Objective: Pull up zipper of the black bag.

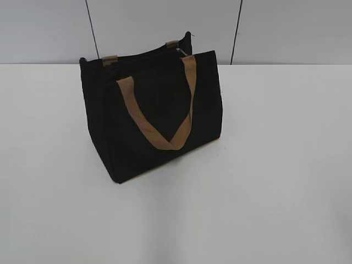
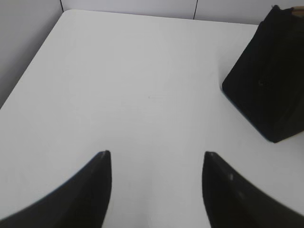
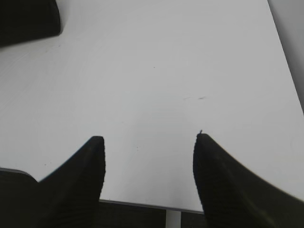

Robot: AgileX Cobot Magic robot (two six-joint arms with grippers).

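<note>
The black bag (image 1: 154, 115) stands upright on the white table (image 1: 275, 165), left of centre, with a tan handle (image 1: 159, 110) hanging down its front side. A small silvery zipper pull (image 1: 181, 51) shows at the right end of its top edge. The bag also shows at the right edge of the left wrist view (image 2: 270, 80) and at the top left corner of the right wrist view (image 3: 28, 19). My left gripper (image 2: 156, 154) is open and empty over bare table, well left of the bag. My right gripper (image 3: 148, 137) is open and empty near the table's front edge. Neither gripper shows in the exterior view.
A grey panelled wall (image 1: 165, 27) with dark seams stands behind the table. The table's left edge and far corner show in the left wrist view (image 2: 33, 61). The table's front edge (image 3: 142, 205) lies just under my right gripper.
</note>
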